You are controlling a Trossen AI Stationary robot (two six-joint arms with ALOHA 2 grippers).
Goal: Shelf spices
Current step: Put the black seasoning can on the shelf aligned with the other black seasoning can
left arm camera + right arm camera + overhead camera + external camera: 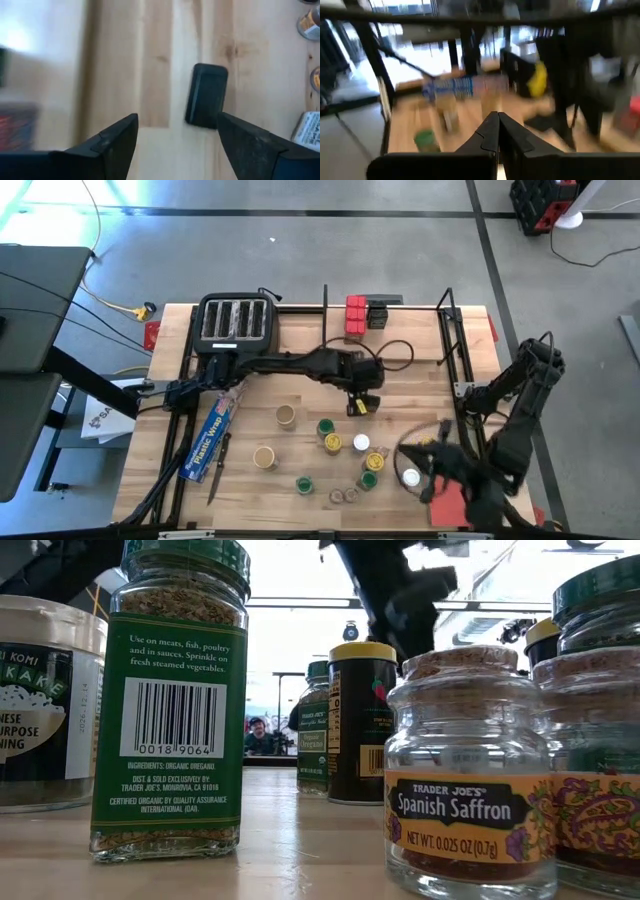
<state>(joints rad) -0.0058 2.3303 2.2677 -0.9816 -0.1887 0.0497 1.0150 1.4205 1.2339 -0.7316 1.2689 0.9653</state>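
Now a black box (pixel 206 95) lies flat on the counter (pixel 150 75), its long axis pointing away from the left gripper (pixel 175 132), whose fingers stand wide apart just short of it, holding nothing. That arm reaches across the middle of the counter. The right gripper (pixel 498 131) is fully closed and empty near the jars (pixel 345 455).

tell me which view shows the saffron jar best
The low view: the saffron jar stands right before the camera, its Spanish Saffron label readable and its cork top clear. The high view shows only tiny jars among the cluster, too small to pick it out. Neither wrist view shows it clearly.
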